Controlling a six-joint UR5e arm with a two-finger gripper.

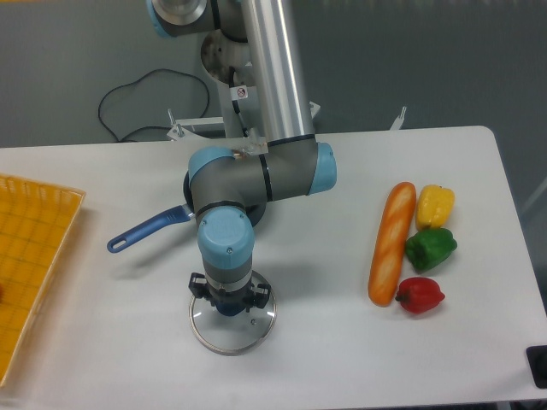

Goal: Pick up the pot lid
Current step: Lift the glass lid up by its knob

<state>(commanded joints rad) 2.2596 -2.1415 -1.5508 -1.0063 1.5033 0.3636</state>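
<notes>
Lid [232,340] lies flat at the surface [342,359], its knob [231,307] between the fingers of the end effector [230,298]; they look partly closed, but whether they grip it cannot be told. Shallow or off-centre contact could let the knob slip or the lid tip when raised. Beyond the lid, the blue-handled pan [260,213] has its inside mostly hidden; left of the lid, the yellow basket's [34,248] contents are unclear.
</notes>
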